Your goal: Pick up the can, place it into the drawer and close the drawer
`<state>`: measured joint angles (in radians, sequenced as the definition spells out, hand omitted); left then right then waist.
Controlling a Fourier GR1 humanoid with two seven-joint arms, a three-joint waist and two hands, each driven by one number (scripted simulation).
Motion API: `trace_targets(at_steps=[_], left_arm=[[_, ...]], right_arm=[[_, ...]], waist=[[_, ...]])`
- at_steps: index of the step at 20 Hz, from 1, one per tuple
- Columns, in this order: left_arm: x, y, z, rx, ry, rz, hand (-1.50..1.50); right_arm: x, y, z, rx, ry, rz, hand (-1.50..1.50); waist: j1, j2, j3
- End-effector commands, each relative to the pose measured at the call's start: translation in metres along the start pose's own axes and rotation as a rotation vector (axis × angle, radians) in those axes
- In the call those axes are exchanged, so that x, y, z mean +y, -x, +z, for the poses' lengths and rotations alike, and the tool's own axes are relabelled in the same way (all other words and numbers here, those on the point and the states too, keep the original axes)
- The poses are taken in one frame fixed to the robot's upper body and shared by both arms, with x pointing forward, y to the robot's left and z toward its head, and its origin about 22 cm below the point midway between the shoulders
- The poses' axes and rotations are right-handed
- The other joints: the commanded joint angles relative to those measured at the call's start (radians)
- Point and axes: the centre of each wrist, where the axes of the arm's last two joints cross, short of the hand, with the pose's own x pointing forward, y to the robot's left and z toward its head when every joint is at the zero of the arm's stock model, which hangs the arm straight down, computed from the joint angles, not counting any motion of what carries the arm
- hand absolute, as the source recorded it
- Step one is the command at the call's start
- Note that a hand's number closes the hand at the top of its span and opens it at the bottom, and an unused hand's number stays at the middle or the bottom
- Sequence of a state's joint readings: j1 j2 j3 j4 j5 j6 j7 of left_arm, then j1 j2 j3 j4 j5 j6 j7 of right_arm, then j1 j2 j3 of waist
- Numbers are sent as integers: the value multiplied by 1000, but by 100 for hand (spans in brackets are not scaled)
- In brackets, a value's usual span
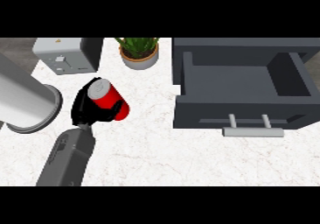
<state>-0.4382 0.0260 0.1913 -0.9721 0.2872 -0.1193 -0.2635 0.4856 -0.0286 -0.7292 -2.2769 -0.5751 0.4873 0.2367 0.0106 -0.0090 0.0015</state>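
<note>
Head view: the left hand's point(88, 107) fingers point(106, 113) curl round the red can point(109, 99), grasping it, tilted, over the white table point(162, 148). The open drawer point(243, 94) stands well apart to the right. A toaster point(64, 55) and a plant point(139, 51) sit behind.

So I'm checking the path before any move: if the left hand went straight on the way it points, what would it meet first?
Probably the toaster. The left hand, curled round the red can, points up and slightly left; depth is unclear.
</note>
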Motion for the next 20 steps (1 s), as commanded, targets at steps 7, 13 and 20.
trace_targets(at_steps=[7, 13, 20], left_arm=[[-92, -76, -4, -54, -2, -49, 150], [-119, -122, -39, -78, 17, -97, 150], [-157, -144, -35, -83, 30, -106, 150]], right_arm=[[12, -9, -1, -13, -8, -22, -150], [-1, -4, -11, -19, 13, -9, -150], [10, -13, 11, -14, -15, -21, -150]], waist=[[-14, 4, -1], [-18, 9, -1], [-26, 7, -1]])
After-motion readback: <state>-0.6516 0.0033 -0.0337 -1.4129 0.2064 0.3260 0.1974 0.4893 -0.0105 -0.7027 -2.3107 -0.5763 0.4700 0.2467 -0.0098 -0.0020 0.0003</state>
